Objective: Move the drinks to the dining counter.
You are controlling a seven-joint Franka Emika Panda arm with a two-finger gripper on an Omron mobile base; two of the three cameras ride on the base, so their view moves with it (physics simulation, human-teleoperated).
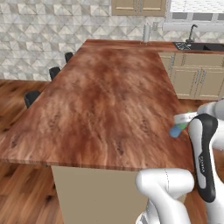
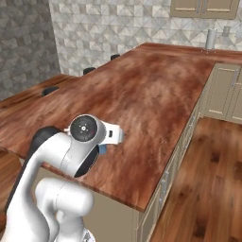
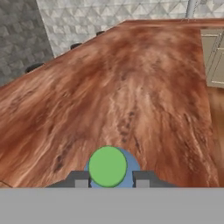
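Landmark = the table (image 1: 105, 100), the wide red-brown woodgrain top w/ beige base. Everything below is placed vs. it.

Left of the table: dark stool backs (image 1: 31, 97) line its far long edge, out of the working zone. No obstacle on that side.

Mid table: bare wood in front of the bottle. Plenty of room to set down, so no need to reach deep.

Right/near side of the table: the blue-green bottle (image 3: 108, 167) sits betw. the end effector's (image 3: 108, 179) two tips. In the hand view the green cap is centred, blue shoulder visible around it, a dark tip pressed in at each side, so the end effector is clamped on the bottle. In the left base view the bottle (image 1: 179, 127) shows near the table's right edge, next to the arm's forearm. Can't tell whether its base touches the wood or hangs just above.

How to do the step well (judgement):
- Looks like the placing phase: bottle is over the table, not released.
- Bring it further in from the right edge before letting go; too near the lip risks a tip-off.
- Keep the bottle upright, lower straight till base meets wood, then part the tips.
- Retreat straight up, no sideways drag, or the tips may knock the cap.

Beyond the table's far right end: sink (image 1: 199, 45) and cabinets (image 1: 192, 81), not relevant.
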